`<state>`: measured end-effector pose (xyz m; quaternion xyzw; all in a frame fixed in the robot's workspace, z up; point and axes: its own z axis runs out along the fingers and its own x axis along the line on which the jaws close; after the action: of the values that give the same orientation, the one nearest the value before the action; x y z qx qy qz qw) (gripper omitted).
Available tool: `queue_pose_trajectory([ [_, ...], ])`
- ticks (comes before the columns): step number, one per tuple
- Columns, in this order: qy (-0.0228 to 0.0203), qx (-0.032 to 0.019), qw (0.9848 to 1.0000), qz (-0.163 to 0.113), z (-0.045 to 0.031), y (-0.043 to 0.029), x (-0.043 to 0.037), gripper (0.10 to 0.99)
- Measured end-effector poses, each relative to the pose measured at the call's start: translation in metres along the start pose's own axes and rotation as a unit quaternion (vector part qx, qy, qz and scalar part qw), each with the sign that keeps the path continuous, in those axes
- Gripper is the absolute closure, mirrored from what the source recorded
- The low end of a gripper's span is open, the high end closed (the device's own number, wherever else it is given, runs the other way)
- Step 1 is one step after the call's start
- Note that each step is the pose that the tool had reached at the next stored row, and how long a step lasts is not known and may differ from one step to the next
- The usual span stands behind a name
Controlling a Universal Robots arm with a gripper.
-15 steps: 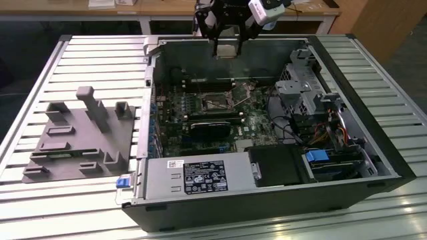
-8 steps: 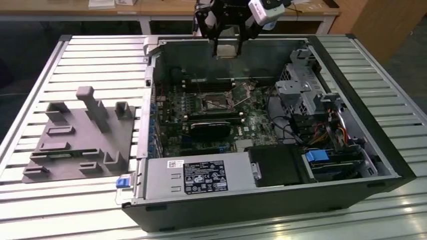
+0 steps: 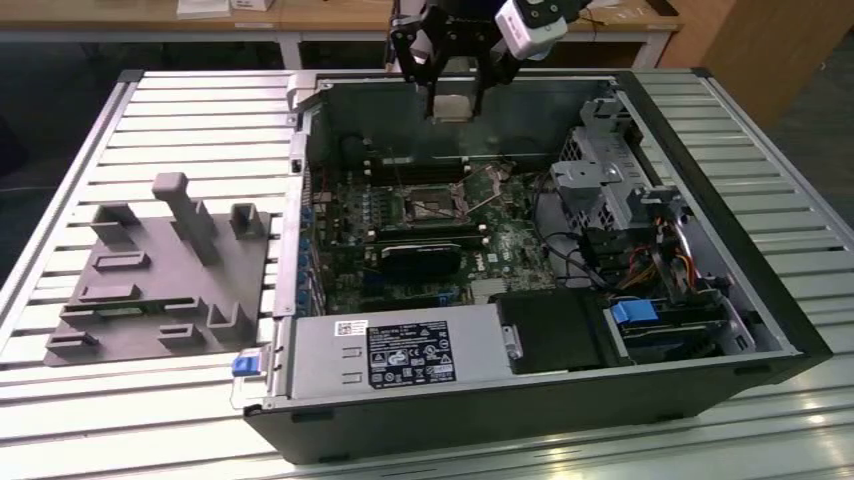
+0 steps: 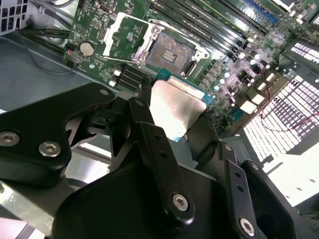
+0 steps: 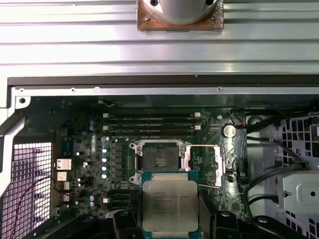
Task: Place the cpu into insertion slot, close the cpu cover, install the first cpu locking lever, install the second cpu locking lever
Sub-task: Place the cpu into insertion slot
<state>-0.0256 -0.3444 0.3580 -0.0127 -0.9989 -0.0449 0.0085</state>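
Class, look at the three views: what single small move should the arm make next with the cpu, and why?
Probably lower the cpu a little toward the insertion slot, keeping it square to the socket. The claw grips the chip well clear of the slot, the slot's dark centre lies bare, and the cpu cover looks swung open beside it, so nothing seems to block the way down.
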Motion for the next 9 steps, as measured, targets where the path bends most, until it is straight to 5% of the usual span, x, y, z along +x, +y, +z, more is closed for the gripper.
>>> queue_pose_trajectory([
  [9, -0.0023, 0.0, 1.0, 0.0, 0.0162, -0.0014, -0.0003, 0.549],
])
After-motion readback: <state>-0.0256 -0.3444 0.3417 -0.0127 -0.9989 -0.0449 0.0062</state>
